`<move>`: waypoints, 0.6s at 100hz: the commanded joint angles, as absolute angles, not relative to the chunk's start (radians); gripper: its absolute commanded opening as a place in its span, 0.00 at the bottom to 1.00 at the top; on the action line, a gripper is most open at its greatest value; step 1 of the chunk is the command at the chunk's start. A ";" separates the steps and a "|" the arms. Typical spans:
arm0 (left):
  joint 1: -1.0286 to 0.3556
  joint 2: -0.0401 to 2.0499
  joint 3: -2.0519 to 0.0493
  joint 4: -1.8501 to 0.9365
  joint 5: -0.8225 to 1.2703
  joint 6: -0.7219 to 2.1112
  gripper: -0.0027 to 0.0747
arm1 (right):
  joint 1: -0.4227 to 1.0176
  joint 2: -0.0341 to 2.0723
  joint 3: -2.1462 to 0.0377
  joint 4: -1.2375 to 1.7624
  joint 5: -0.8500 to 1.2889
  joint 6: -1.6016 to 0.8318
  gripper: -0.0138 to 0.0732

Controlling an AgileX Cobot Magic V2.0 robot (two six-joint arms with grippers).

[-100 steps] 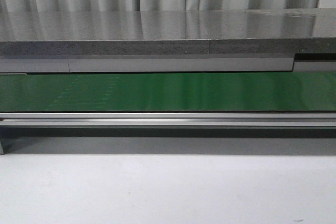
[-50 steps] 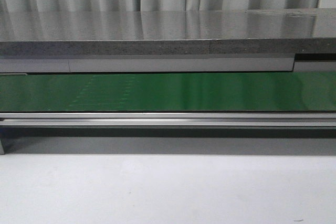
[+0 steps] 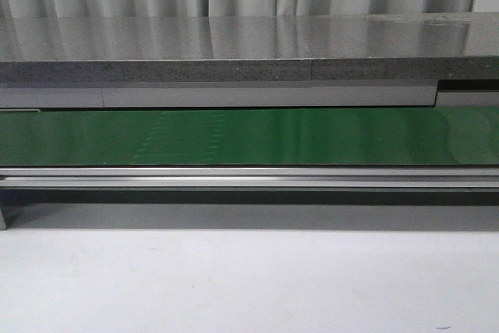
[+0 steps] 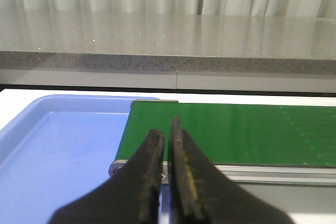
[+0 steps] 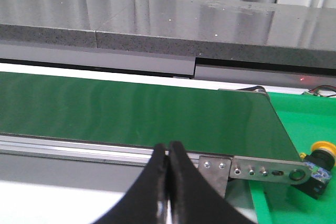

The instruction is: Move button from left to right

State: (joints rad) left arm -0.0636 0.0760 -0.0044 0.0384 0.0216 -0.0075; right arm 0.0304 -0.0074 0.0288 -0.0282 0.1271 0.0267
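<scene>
The button [image 5: 320,156], with its yellow cap and dark body with bluish marks, shows only in the right wrist view. It lies on its side in a green tray [image 5: 302,111] just past the end of the green conveyor belt [image 5: 131,108]. My right gripper [image 5: 167,148] is shut and empty, in front of the belt's metal rail, well apart from the button. My left gripper [image 4: 165,129] is shut and empty, at the belt's other end [image 4: 236,129]. Neither gripper shows in the front view.
A blue tray [image 4: 63,150] lies at the belt's left end with nothing visible in it. The belt [image 3: 312,136] runs across the front view, with a grey stone counter [image 3: 234,44] behind it and a white table [image 3: 234,286] in front.
Faint pale marks on the green belt have drifted to the right in the front view. Nothing else has moved there.
</scene>
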 commanded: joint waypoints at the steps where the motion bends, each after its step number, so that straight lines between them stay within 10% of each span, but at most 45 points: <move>1: -0.078 0.039 -0.005 0.041 -0.067 -0.021 0.04 | 0.030 -0.026 0.030 -0.039 0.053 0.028 0.08; 60: -0.078 -0.041 0.038 0.051 -0.007 -0.021 0.04 | 0.030 -0.026 0.030 -0.039 0.053 0.028 0.08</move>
State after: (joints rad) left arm -0.0706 -0.0050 -0.0020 0.0506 0.0727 -0.0117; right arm 0.0304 -0.0074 0.0288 -0.0282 0.1271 0.0267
